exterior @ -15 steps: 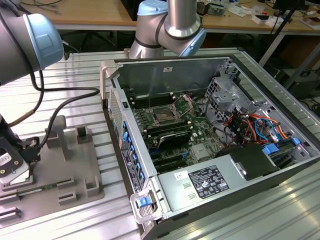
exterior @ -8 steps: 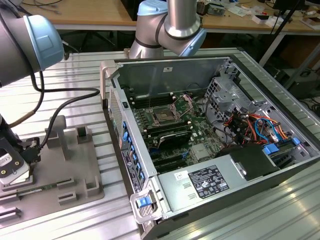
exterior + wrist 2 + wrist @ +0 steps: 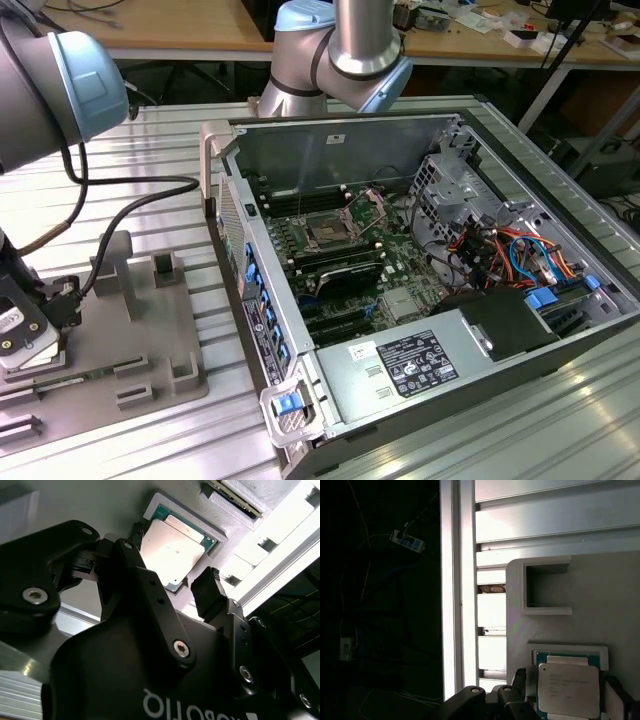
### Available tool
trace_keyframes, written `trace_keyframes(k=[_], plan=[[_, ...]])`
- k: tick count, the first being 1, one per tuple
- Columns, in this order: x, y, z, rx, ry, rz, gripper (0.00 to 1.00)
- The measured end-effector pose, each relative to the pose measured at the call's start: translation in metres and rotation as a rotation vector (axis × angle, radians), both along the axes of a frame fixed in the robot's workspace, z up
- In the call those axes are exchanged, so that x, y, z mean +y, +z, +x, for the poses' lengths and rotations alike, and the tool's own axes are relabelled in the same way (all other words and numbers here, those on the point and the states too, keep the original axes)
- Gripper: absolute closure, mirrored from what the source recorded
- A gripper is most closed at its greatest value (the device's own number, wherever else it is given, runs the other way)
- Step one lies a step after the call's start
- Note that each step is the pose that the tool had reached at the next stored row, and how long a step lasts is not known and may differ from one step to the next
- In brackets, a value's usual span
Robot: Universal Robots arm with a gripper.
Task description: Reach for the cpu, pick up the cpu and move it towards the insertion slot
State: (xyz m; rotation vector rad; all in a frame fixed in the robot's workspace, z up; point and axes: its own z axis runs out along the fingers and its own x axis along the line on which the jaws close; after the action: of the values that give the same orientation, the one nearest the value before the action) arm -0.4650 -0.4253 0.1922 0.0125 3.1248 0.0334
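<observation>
Directly under the gripper (image 3: 172, 555) lies the cpu (image 3: 568, 692), flat in a shallow square pocket of the grey fixture plate (image 3: 140, 330), silvery top up with a green edge showing around it. In both wrist views the chip sits between the 2 black fingers (image 3: 207, 587), 1 on each side. The jaws are spread wider than the chip and not closed on it: in the first wrist view a strip of the pocket's pale rim shows between finger and chip.

Just beyond the fingertips the plate has an empty rectangular pocket (image 3: 547, 587), and past that the ribbed aluminium table (image 3: 545, 520). Raised grey blocks (image 3: 165, 270) stand on the plate near the gripper.

Well apart from the gripper, towards the exterior view's right, the open computer case (image 3: 330, 140) rests on the same table. The insertion slot (image 3: 328, 232) is on the board inside it, its silver frame hinged up. The case's side wall (image 3: 235, 215) rises between gripper and slot. A white-labelled power-supply box (image 3: 405, 365) fills the case's near corner, with orange and blue cables (image 3: 500, 250) beyond the slot.
</observation>
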Motion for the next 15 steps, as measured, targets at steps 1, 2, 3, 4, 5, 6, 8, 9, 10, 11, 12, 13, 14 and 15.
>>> trace_keyframes(k=[1,2,3,4,5,6,8,9,10,11,12,13,14,15], plan=[[0.0001,-0.0005,0.0002,-0.0001,0.000,0.0001,0.34],[0.0001,-0.0010,0.0006,0.0002,0.000,0.0002,0.34],[0.0000,-0.0015,0.0011,0.0004,0.000,0.0001,0.34],[0.0001,-0.0022,0.0018,0.0005,0.000,0.0001,0.34],[0.0001,-0.0026,0.0023,0.0005,0.000,0.0001,0.34],[0.0001,-0.0034,0.0024,0.0005,0.000,0.0001,0.34],[0.0000,-0.0043,0.0025,0.0006,0.011,0.0000,0.34],[0.0000,-0.0045,0.0025,0.0006,0.014,0.0000,0.34],[0.0000,-0.0046,0.0024,0.0007,0.015,0.0000,0.34],[0.0000,-0.0046,0.0025,0.0007,0.015,0.0000,0.35],[0.0000,-0.0047,0.0025,0.0006,0.015,0.0001,0.35],[0.0000,-0.0048,0.0025,0.0006,0.015,0.0001,0.42],[0.0000,-0.0048,0.0025,0.0006,0.015,0.0000,0.42],[0.0000,-0.0048,0.0025,0.0006,0.015,0.0001,0.42]])
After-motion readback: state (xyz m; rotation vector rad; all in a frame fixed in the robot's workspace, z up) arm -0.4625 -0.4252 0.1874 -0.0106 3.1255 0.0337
